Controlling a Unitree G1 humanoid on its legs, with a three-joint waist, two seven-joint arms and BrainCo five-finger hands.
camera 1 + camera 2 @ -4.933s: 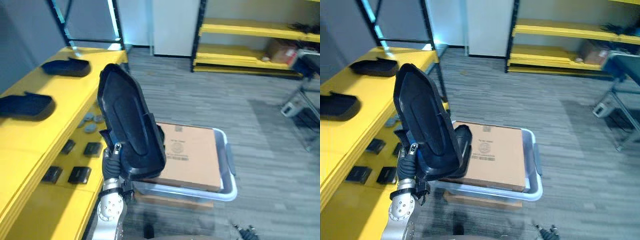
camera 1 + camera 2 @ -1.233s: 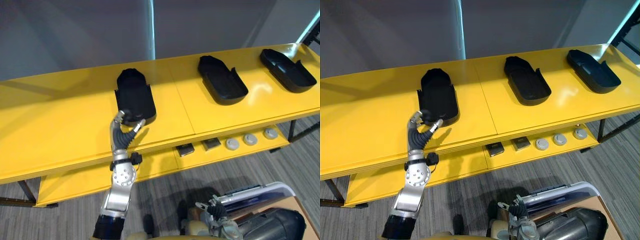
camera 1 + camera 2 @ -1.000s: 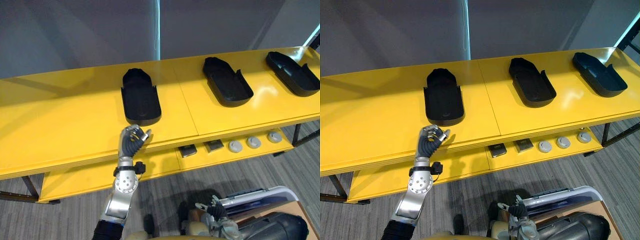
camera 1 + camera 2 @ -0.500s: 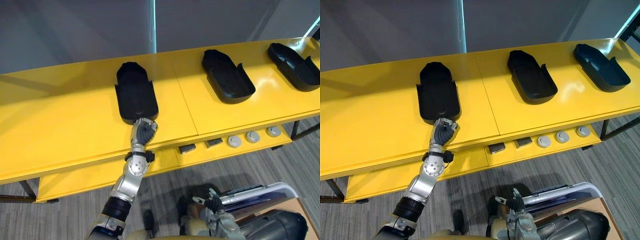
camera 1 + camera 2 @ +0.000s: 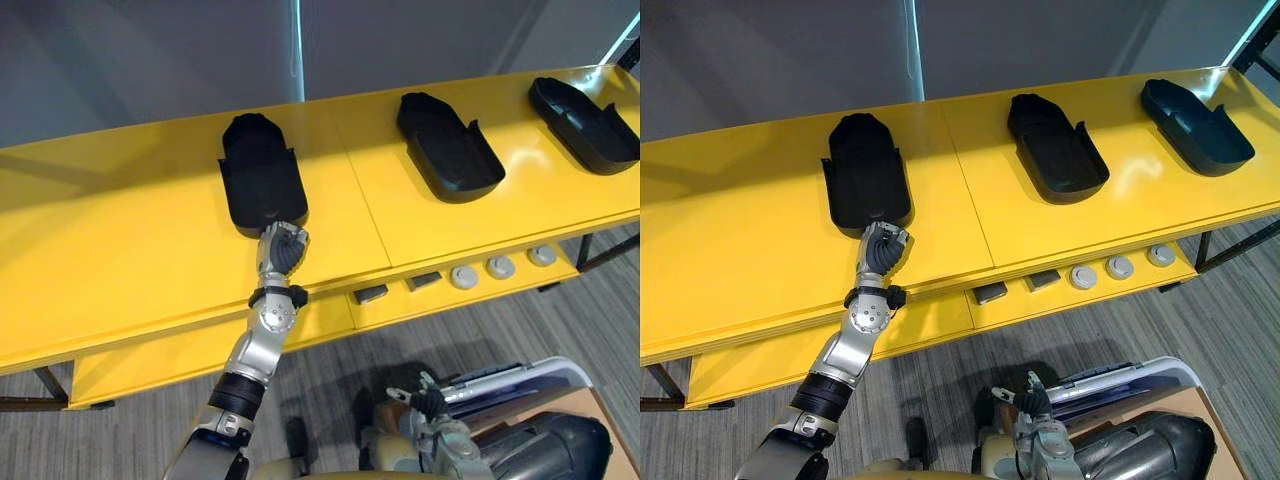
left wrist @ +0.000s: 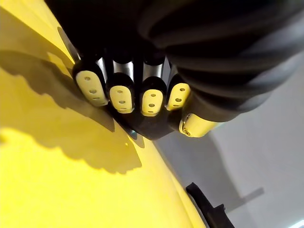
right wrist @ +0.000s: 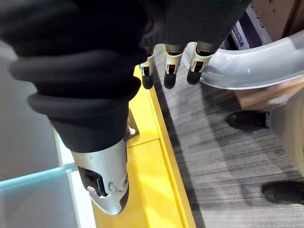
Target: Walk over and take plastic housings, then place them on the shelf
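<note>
Three black plastic housings lie open side up along the top of the yellow shelf [image 5: 120, 240]: the left one [image 5: 262, 185], a middle one [image 5: 450, 160] and a right one [image 5: 585, 110]. My left hand [image 5: 282, 247] rests on the shelf top with its fingers curled, its knuckles against the near end of the left housing and nothing in its grasp. In the left wrist view the curled fingers [image 6: 142, 95] cast a shadow on the yellow shelf top. My right hand [image 5: 425, 405] hangs low with relaxed fingers [image 7: 166, 71], holding nothing, beside another black housing [image 5: 545, 455].
A lower yellow shelf carries round grey discs [image 5: 500, 268] and small dark blocks [image 5: 372, 294]. A grey plastic bin [image 5: 510, 380] stands on the grey floor at the lower right, its rim [image 7: 256, 66] close to my right hand. A grey wall rises behind the shelf.
The housing I carried upright now lies on the shelf top. My left hand let it go, drew back to the front edge, curled, and moved up against its near end.
</note>
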